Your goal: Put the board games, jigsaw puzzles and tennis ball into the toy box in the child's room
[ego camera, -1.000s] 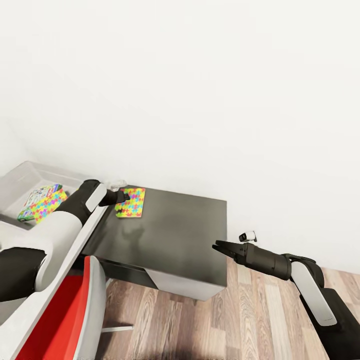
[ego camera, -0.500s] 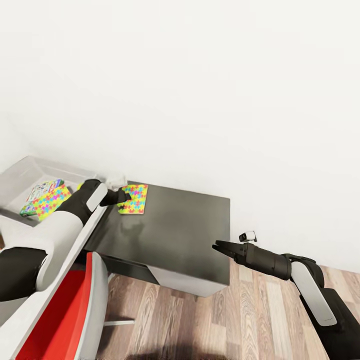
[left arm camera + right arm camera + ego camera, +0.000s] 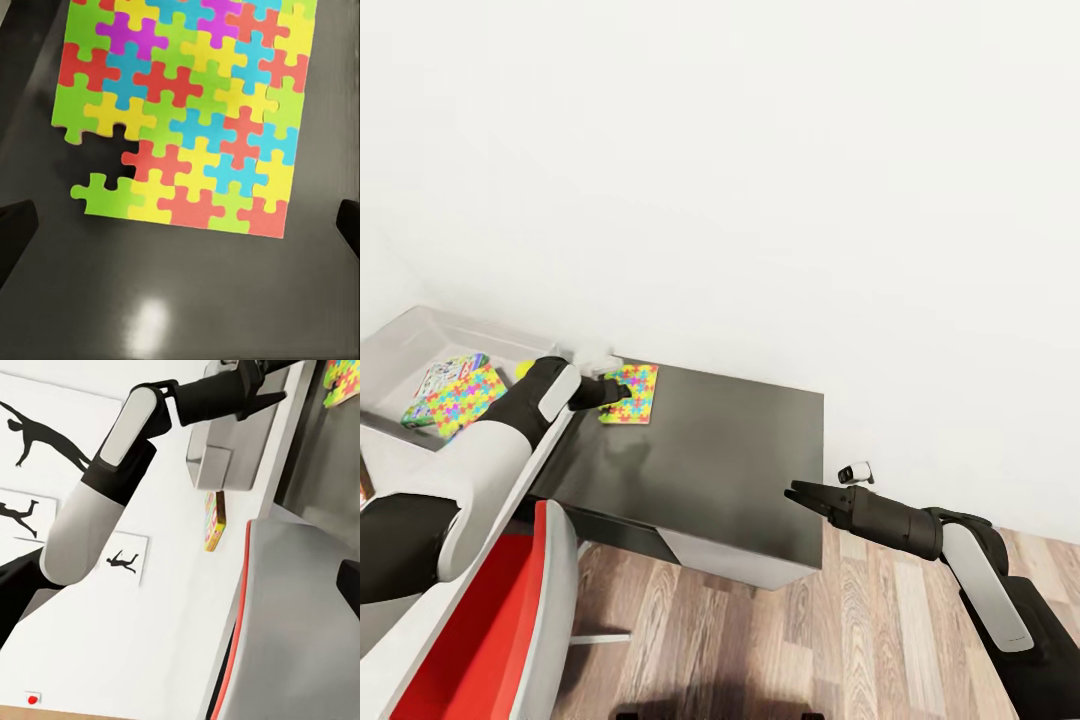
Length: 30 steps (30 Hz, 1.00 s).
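The toy box [image 3: 400, 340], a pale grey tray with flared sides, sits at the far left of the head view on the pale grey table top, against the white wall [image 3: 780, 180]. Inside it lies one jigsaw puzzle [image 3: 463, 398], and a board game [image 3: 445, 374] with a bright printed cover lies partly under that puzzle's far edge. A small yellow-green round object, apparently the tennis ball [image 3: 523, 370], shows just beside the left arm at the tray's far right corner; whether it lies inside the tray cannot be told. The second jigsaw puzzle [image 3: 630, 393] lies flat on the dark grey desk top [image 3: 720, 440], outside the toy box, near the desk's back left corner. The left gripper [image 3: 607, 391] is positioned directly over this puzzle with its fingers apart; in the left wrist view the puzzle [image 3: 187, 112] lies between the two dark fingertips [image 3: 15, 232], one piece missing from its edge. The right gripper [image 3: 800, 493] hangs off the desk's right front corner above the wood-plank floor [image 3: 780, 640], fingers slightly parted and holding nothing. A red and grey chair [image 3: 520, 610] stands at the lower left
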### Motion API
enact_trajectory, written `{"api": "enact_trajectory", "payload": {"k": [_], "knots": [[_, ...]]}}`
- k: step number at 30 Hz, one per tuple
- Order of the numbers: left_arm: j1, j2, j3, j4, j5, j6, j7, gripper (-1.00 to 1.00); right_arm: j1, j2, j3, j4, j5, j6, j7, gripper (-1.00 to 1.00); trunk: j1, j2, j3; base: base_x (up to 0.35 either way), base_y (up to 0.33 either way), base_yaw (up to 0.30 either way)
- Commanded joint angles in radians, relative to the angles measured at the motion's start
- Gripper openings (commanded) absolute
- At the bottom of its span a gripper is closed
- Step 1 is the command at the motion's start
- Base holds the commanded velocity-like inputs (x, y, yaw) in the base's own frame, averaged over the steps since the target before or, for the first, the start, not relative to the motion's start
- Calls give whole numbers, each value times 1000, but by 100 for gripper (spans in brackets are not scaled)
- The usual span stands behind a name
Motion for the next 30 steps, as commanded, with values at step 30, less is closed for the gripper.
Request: {"api": "enact_trajectory", "payload": {"k": [30], "knots": [[-1, 6, -12, -2, 9, 4, -21, 100, -1, -2, -6, -1, -1, 4, 4, 100, 1, -2, -2, 0, 0, -105]]}}
